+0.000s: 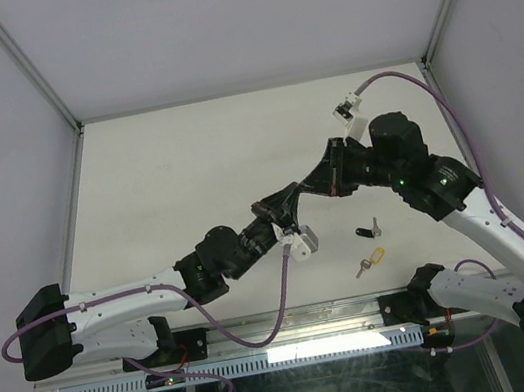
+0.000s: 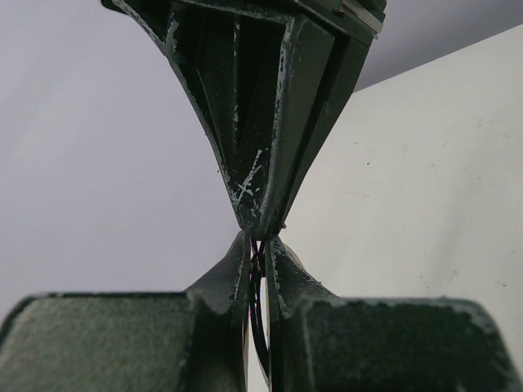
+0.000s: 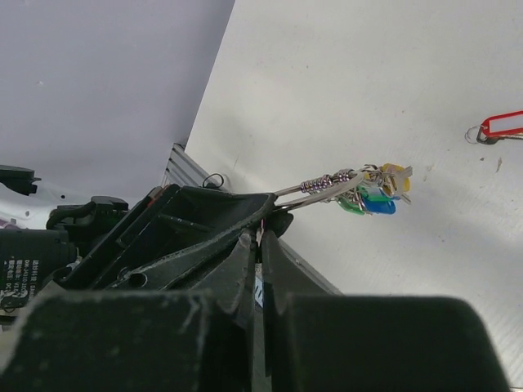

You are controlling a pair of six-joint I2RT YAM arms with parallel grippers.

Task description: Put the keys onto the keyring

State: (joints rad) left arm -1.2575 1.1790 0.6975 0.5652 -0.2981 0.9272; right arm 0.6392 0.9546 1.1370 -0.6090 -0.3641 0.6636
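Note:
My left gripper and right gripper meet tip to tip above the table's middle. In the left wrist view the left gripper is shut on the thin wire of the keyring, and the right gripper's fingers come down onto the same wire. In the right wrist view the right gripper is shut at that spot. The keyring sticks out past the left gripper with yellow, green and blue keys hanging on it. A black key and a yellow key lie on the table.
A red-tagged key lies on the table at the far right of the right wrist view. The metal rail runs along the table's near edge. White walls and frame posts close in the back and sides.

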